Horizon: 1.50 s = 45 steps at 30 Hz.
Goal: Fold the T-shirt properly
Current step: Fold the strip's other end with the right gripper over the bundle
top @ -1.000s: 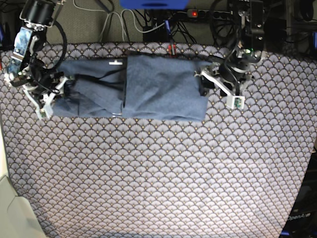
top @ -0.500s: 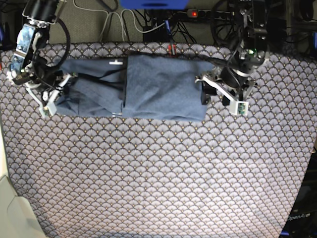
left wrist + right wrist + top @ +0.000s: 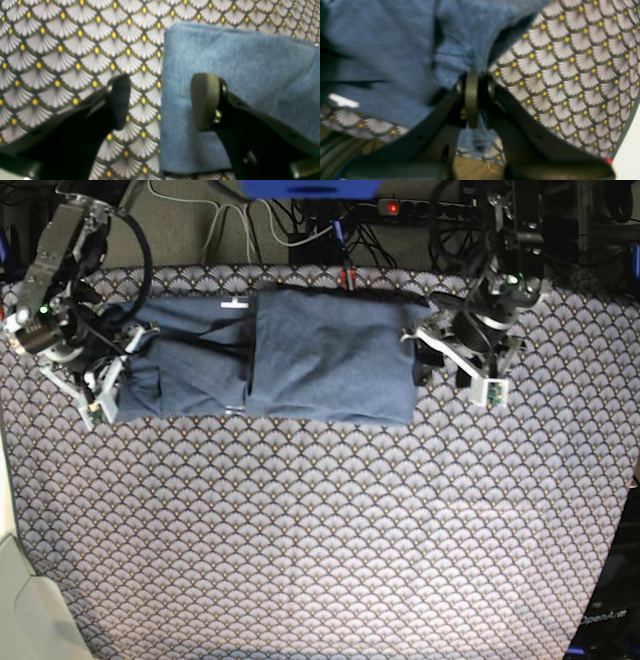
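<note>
The slate-blue T-shirt [image 3: 320,355] lies as a long folded band across the far part of the table, with a small white neck label [image 3: 233,306]. My right gripper [image 3: 112,375] at the shirt's left end is shut on a pinch of the cloth; the wrist view shows the fingers [image 3: 471,97] closed with blue fabric [image 3: 395,50] between them. My left gripper [image 3: 428,360] is open at the shirt's right edge. In its wrist view one finger [image 3: 120,100] is over the tablecloth and the other over the shirt [image 3: 237,62], straddling the edge. No lettering shows.
The fan-scale tablecloth [image 3: 330,530] covers the table. Cables and a power strip [image 3: 390,207] lie behind the far edge. A pale object [image 3: 25,610] sits at the near left corner.
My right gripper has shifted slightly inward with the shirt's left end, which now looks more bunched. My left gripper has drifted a little to the right by the shirt's right edge.
</note>
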{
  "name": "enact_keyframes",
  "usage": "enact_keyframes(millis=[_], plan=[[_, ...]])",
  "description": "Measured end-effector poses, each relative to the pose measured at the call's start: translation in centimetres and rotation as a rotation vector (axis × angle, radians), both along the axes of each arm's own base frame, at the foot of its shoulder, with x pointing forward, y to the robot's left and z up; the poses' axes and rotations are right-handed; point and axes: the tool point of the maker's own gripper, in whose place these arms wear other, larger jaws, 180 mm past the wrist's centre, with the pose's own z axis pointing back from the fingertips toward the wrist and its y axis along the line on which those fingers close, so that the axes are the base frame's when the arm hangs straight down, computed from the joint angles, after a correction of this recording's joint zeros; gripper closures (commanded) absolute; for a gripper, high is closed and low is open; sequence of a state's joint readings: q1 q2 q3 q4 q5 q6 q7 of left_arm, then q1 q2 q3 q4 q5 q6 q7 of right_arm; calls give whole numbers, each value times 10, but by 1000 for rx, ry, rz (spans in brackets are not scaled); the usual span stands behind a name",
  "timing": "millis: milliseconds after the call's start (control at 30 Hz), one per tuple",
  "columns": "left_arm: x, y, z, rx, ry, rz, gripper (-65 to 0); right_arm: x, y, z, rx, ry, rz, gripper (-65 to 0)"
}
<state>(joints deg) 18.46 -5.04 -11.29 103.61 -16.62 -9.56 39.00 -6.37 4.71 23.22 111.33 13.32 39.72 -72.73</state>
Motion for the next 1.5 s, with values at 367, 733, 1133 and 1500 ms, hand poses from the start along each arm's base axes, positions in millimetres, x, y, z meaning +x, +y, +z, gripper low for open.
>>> enact_keyframes(millis=[367,733,1133,1500], plan=[[-12,86,5,73,-4,218,-381,1,59,-3,86,20,82,0],[-41,123,-1,116,44,312,-381,8,121,10,233,-32,196,0],[-49,128,-4,128,60,323,-381,4,193,36,458,-89,397,0],[-67,127,-11,135,101,319,-381,2,266,57,610,-148,568,0]])
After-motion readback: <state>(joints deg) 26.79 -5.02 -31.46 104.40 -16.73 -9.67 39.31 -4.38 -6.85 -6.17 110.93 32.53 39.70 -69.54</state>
